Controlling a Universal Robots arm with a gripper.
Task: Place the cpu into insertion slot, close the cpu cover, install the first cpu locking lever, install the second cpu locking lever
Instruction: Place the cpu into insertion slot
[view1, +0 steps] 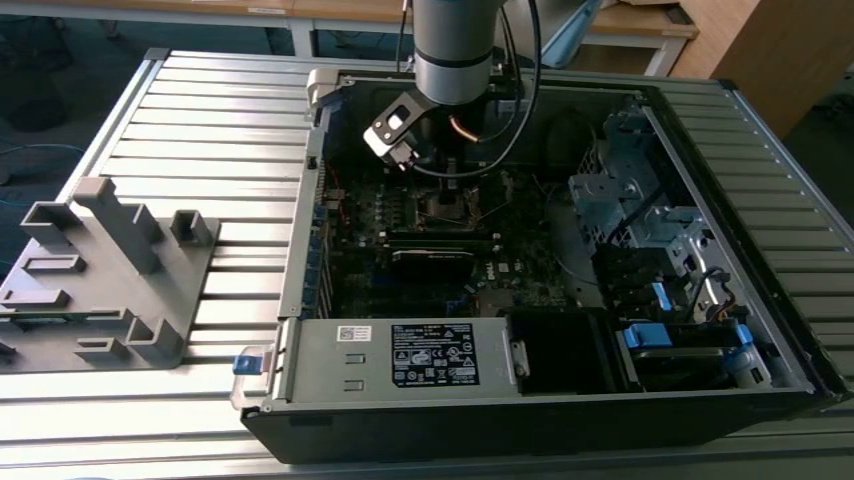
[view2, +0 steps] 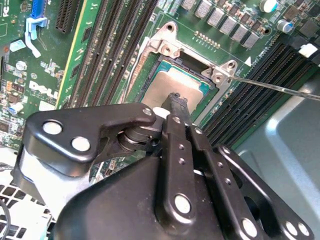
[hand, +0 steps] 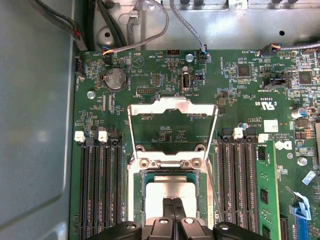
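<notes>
The cpu, a flat square chip with a dull silver top, lies inside the insertion slot on the motherboard. In the second wrist view the cpu rests within the slot's silver rim. The cpu cover, a thin silver frame with an open window, stands swung up away from the slot. My gripper hangs right over the chip, its two black fingers pressed together with nothing between them. Its tip is at the chip's top. A thin wire locking lever sticks out sideways, unlatched. In the exterior view the slot lies below the arm.
Long black memory slots flank the socket, one holding a green stick. The open computer case has a power supply in front and a drive cage at the exterior view's right. A grey fixture stands on the slatted table.
</notes>
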